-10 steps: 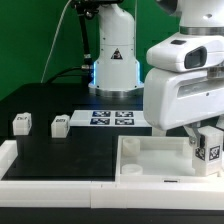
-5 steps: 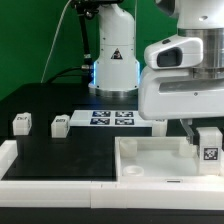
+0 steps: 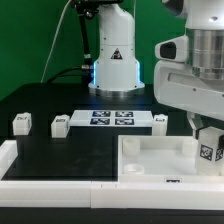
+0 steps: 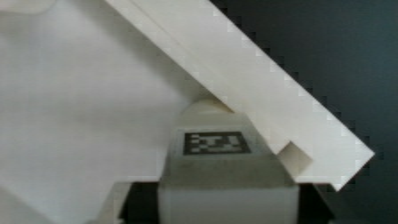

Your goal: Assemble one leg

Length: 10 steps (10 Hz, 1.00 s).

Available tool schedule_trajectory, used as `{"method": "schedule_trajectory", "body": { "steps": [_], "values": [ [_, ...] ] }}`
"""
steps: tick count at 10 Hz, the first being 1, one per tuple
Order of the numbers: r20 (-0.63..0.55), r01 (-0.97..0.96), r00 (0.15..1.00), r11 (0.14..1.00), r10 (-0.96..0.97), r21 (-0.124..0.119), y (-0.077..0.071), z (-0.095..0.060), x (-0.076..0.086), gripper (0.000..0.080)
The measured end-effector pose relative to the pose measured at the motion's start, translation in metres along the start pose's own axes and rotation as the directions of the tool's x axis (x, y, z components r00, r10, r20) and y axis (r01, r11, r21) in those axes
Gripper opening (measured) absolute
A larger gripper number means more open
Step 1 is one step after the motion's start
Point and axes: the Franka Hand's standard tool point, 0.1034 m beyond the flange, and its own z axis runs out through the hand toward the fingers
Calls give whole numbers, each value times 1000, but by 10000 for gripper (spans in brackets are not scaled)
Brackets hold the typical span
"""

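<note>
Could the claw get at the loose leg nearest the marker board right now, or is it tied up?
Probably not at once: the claw already seems shut on a leg over the square panel. The loose leg itself stands unobstructed beside the marker board.

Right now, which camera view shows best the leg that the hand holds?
The wrist view: the leg fills the middle, its tag sharp, pressed against the edge of the white panel. In the exterior view the leg is small at the picture's right edge, under the hand, over the panel's near right corner.
</note>
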Motion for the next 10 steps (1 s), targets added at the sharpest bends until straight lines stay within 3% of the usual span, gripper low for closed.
{"method": "schedule_trajectory", "body": {
  "steps": [3, 5, 6, 7, 9, 10],
  "values": [
    [1, -254, 967, 967, 254, 4, 0, 0, 0, 292],
    [1, -235, 972, 972, 235, 4, -1, 0, 0, 293],
    [0, -189, 982, 982, 189, 7, -1, 0, 0, 485],
    [-9, -116, 993, 993, 116, 15, -2, -1, 2, 616],
    [-11, 159, 987, 987, -159, 11, -4, -1, -2, 639],
    [7, 337, 942, 941, -337, -21, -3, -3, -5, 647]
  ]
}}
